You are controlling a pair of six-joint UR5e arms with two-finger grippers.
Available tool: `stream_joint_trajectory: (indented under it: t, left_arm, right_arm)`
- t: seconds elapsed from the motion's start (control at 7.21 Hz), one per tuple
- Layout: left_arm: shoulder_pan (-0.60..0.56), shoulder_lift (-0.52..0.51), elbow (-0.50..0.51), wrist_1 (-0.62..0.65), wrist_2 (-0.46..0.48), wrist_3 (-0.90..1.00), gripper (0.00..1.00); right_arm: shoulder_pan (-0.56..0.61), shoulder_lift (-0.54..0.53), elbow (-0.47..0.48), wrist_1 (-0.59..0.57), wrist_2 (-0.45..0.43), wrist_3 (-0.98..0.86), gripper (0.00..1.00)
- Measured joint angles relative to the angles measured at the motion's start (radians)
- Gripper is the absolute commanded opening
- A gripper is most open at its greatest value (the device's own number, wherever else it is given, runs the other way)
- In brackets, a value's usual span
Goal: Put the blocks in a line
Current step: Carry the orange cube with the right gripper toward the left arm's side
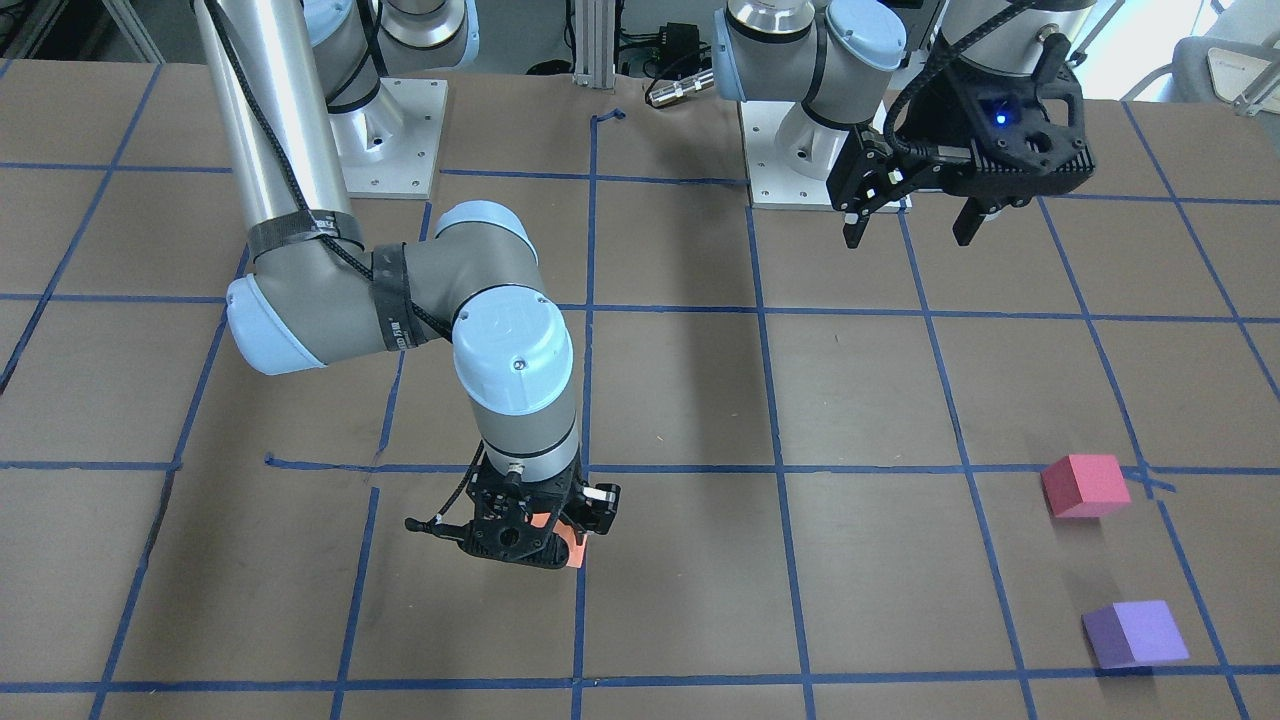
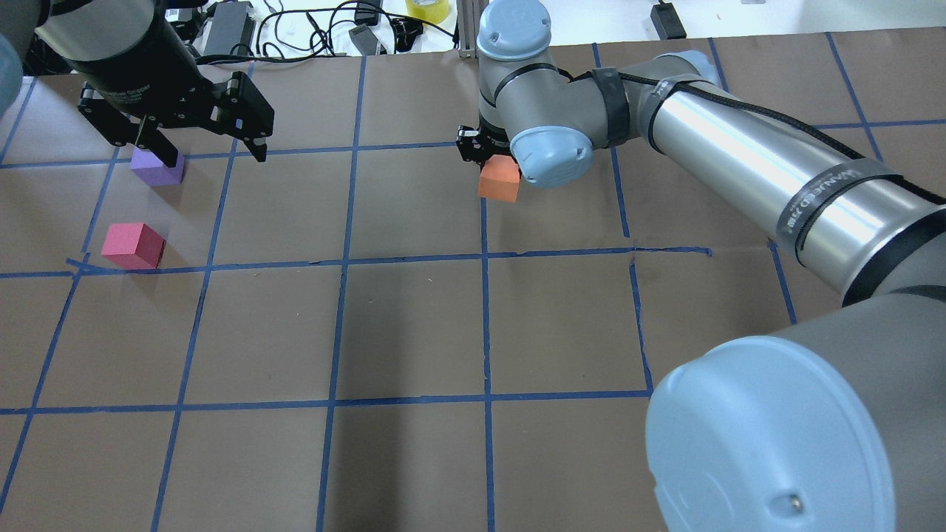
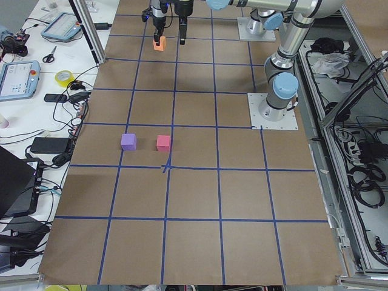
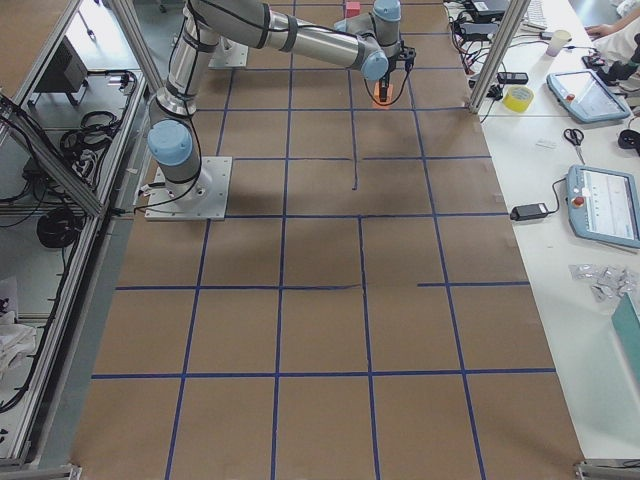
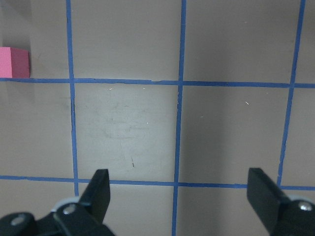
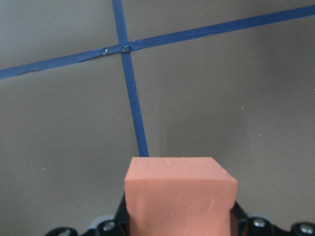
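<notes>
"While the right gripper has its fingers closed on orange, about midway along the worktop and toward its far edge, where should that block go?"

"Toward the left end. Pink and purple sit near each other there, purple closer to the far edge. I'd carry it low and level, square it to those two, and set it on pink's near side with a matching gap."

"And the left gripper?"

"Fingers spread wide, holding nothing, hovering by its base. I'd give it room on the way over."
</notes>
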Motion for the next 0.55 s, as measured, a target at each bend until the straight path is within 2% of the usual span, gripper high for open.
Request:
stream_joint_trajectory:
  t: [0.28, 0.55]
  left_arm:
    - [0.000, 0.000, 0.000, 0.000, 0.000, 0.000, 1.00]
    - [0.000, 0.000, 0.000, 0.000, 0.001, 0.000, 1.00]
  right_arm:
    - [0.033, 0.027, -0.026, -0.002, 0.037, 0.074, 0.07]
    - [0.083, 0.086, -0.107, -0.002, 0.054, 0.156, 0.07]
